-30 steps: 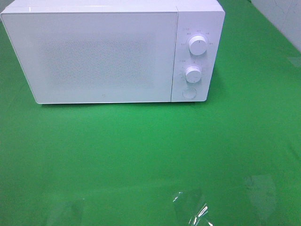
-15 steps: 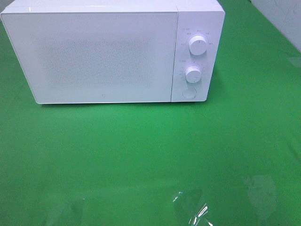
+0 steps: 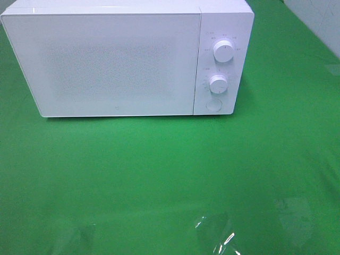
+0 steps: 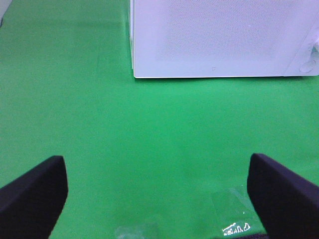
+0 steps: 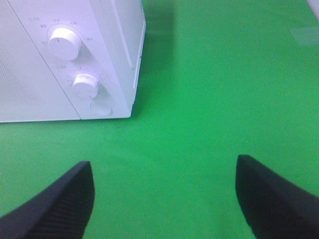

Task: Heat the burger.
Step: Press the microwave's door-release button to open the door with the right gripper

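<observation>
The burger is out of view in every frame. A white microwave [image 3: 117,58] with its door shut stands at the back of the green table; it also shows in the left wrist view [image 4: 219,40] and the right wrist view [image 5: 65,59]. Two round knobs [image 3: 223,51] and a round button [image 3: 213,105] sit on its right panel. My left gripper [image 4: 159,199] is open over bare green cloth, well in front of the microwave, nothing between its black fingers [image 4: 35,191]. My right gripper [image 5: 164,199] is open too, near the microwave's knob side. Neither arm appears in the exterior high view.
The green cloth [image 3: 159,170] covers the whole table. Clear tape or film patches [image 3: 218,236] glint near the front edge, also in the left wrist view [image 4: 234,226]. A pale wall [image 3: 319,21] rises at the back right.
</observation>
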`<action>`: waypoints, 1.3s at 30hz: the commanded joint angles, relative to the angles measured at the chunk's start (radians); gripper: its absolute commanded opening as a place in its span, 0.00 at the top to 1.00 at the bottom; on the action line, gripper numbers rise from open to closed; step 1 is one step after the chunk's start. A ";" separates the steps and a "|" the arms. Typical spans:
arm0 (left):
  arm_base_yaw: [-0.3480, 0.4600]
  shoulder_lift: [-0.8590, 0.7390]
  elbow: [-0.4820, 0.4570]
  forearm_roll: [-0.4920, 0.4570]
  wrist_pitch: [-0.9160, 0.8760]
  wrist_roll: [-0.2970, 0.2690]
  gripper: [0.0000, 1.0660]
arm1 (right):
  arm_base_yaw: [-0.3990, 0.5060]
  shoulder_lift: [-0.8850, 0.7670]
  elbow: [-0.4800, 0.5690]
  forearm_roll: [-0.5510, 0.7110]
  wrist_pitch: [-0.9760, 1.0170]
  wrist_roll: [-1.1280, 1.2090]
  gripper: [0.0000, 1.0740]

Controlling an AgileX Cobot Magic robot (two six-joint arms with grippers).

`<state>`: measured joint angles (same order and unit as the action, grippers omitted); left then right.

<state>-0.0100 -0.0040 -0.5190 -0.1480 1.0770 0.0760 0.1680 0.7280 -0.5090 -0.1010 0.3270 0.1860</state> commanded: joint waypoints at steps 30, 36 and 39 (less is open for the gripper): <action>0.002 -0.017 0.003 -0.006 -0.008 -0.004 0.16 | 0.028 0.716 0.101 0.193 -0.925 -0.119 0.29; 0.002 -0.017 0.003 -0.006 -0.008 -0.004 0.16 | 0.134 0.764 0.101 0.374 -1.011 -0.292 0.29; 0.002 -0.017 0.003 -0.006 -0.008 -0.004 0.16 | 0.196 0.796 0.101 0.482 -1.068 -0.372 0.29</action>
<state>-0.0100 -0.0040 -0.5190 -0.1480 1.0770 0.0760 0.3180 1.5030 -0.4080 0.2800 -0.6770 -0.0960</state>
